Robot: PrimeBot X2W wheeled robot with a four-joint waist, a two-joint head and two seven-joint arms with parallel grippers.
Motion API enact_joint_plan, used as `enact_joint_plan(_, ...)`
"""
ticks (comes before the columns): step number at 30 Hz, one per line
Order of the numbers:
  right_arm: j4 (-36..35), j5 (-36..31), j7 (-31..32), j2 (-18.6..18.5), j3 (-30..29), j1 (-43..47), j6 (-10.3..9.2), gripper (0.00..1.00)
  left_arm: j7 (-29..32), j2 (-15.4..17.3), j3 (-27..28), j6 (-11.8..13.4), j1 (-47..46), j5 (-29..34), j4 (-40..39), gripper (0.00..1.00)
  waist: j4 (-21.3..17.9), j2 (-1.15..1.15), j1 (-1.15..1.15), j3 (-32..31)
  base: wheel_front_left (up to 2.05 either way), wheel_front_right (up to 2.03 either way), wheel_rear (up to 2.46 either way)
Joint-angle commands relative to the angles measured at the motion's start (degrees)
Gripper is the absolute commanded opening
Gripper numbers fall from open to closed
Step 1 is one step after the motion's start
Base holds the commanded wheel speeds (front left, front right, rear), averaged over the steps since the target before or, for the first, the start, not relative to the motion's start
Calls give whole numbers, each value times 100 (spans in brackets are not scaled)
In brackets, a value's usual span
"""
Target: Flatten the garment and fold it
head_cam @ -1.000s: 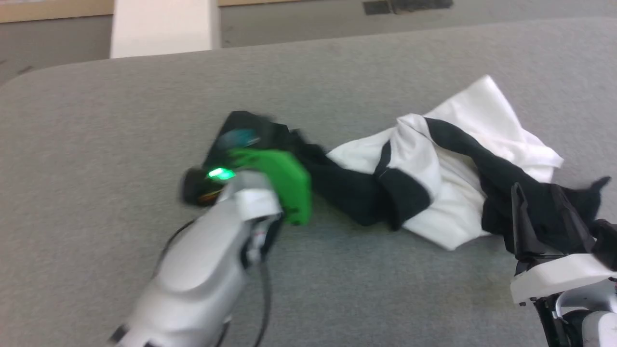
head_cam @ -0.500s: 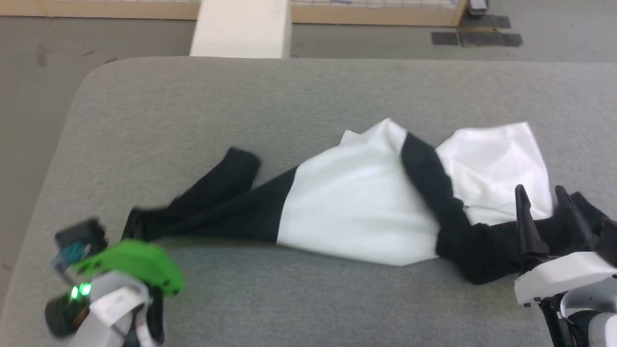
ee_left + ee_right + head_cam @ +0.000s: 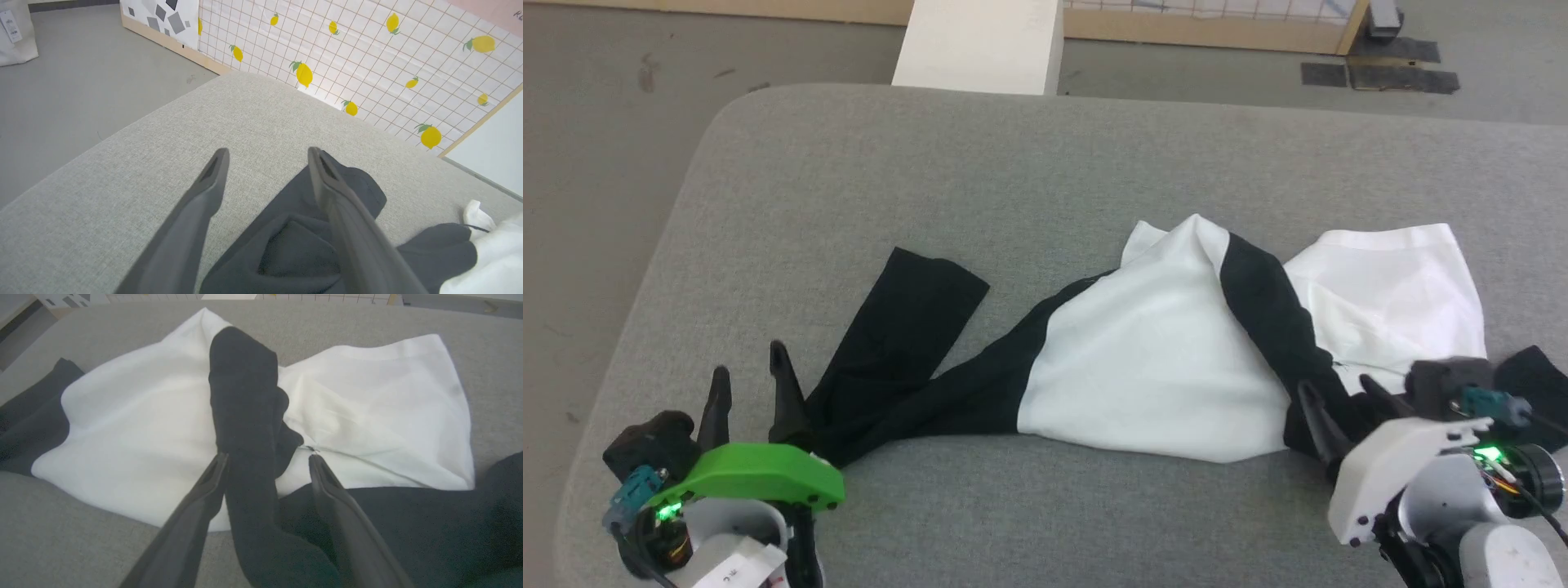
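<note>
The left gripper (image 3: 747, 359), at 8 o'clock, stands open beside one black sleeve (image 3: 907, 327). The right gripper (image 3: 1335, 392), at 4 o'clock, is open astride the other sleeve (image 3: 245, 416). The shirt (image 3: 1160, 367) lies crumpled on the grey counter (image 3: 931, 163), from centre toward 3 o'clock.

garment (image 3: 1152, 367): white body, black long sleeves; crumpled, not folded
pose: stretched sideways; one black sleeve crosses the white body, the other lies flat
place: near half of the grey surface (image 3: 1013, 163), reaching toward its right edge
</note>
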Motion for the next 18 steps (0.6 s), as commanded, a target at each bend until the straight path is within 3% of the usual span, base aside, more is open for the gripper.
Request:
enact_joint_plan(1,51,67,225,1,33,-161,-9,100,-45,-125,92,-96,-140,211,-43,100,90,0,0,87,0,0,0)
enact_joint_plan(6,137,71,1005,-23,270,-363,-9,100,-49,-617,368,-434,-177,760,-11,100,216,0,0,184,0,0,0)
enact_joint_plan(7,109,68,1064,-43,321,-378,-9,94,-49,-688,413,-494,-177,829,9,100,225,0,0,190,0,0,0)
enact_joint_plan(8,56,49,1082,-71,357,-392,-9,56,-50,-771,471,-567,-175,904,37,100,234,0,0,196,0,0,0)
enact_joint_plan(9,20,30,1078,-84,363,-396,-9,44,-50,-831,516,-621,-170,959,64,100,239,0,0,196,0,0,0)
enact_joint_plan(10,-14,21,1082,-89,373,-388,-9,7,-50,-897,565,-687,-160,1016,112,100,240,0,0,188,0,0,0)
enact_joint_plan(11,-41,20,1085,-91,386,-375,-9,0,-50,-945,606,-739,-152,1047,153,100,238,0,0,178,0,0,0)
enact_joint_plan(18,-465,-45,938,-94,139,57,-9,0,-51,-1158,890,-1022,-69,1273,388,100,149,0,0,-55,0,0,0)
